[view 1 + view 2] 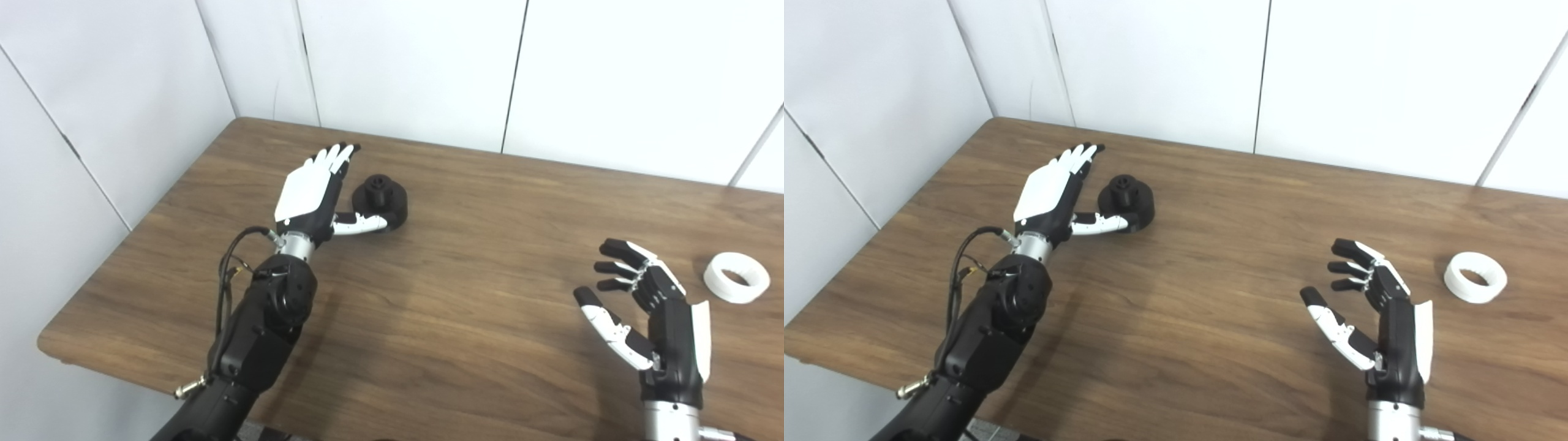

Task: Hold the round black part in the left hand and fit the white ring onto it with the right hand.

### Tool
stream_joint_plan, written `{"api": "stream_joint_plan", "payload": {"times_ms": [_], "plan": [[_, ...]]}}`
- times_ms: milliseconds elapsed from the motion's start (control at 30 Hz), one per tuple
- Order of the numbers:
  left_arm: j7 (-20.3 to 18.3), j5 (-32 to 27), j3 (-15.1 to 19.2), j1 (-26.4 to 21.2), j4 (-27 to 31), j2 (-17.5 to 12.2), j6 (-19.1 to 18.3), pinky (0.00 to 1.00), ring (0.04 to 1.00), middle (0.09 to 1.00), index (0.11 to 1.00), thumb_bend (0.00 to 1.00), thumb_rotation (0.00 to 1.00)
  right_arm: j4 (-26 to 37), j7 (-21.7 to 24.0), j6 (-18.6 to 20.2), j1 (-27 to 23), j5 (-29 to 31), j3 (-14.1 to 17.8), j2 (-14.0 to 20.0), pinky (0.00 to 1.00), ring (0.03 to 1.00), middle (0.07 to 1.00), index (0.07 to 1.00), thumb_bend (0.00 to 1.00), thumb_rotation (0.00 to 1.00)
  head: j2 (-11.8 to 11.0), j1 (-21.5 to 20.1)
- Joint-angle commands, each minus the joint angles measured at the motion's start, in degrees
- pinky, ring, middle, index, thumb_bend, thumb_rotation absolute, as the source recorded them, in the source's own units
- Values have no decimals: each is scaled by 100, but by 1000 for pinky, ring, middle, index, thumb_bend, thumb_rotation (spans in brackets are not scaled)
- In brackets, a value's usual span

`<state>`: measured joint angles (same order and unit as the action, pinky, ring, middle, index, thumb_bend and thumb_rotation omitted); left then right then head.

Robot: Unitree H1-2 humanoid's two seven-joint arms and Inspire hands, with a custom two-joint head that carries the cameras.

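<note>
The round black part with a raised hub sits on the wooden table at the left middle. My left hand is open right beside it on its left, fingers stretched out, thumb lying along the part's near side. The white ring lies flat on the table at the far right. My right hand is open and empty, fingers spread, hovering to the left of the ring and apart from it. The same shows in the right eye view: the part, the ring.
White wall panels stand behind the table and along its left side. The table's near edge runs at the lower left. Bare wood lies between the two hands.
</note>
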<state>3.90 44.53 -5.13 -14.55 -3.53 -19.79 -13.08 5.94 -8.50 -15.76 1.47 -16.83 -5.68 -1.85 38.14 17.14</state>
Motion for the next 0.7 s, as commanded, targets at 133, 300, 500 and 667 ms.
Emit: {"api": "stream_joint_plan", "payload": {"times_ms": [133, 300, 500, 667], "plan": [[-11, 248, -92, -369, -64, -245, -215, 1000, 1000, 1000, 949, 1000, 599, -245, 27, -4, 302, -11, 92, 163, 532, 655, 723, 717, 657, 345, 13, 0], [-52, 386, -192, -466, -273, -327, -392, 1000, 1000, 1000, 951, 1000, 616, -227, 39, -4, 302, 0, 95, 174, 523, 649, 724, 718, 657, 340, 22, -1], [-73, 441, -279, -551, -453, -369, -522, 1000, 1000, 1000, 957, 1000, 605, -225, 59, -6, 305, 28, 107, 176, 531, 646, 723, 715, 655, 335, 34, -20], [-111, 500, -389, -621, -600, -410, -637, 1000, 1000, 1000, 962, 1000, 615, -131, 70, 106, 337, -13, 112, 174, 526, 645, 725, 715, 656, 344, 51, -21]]}}
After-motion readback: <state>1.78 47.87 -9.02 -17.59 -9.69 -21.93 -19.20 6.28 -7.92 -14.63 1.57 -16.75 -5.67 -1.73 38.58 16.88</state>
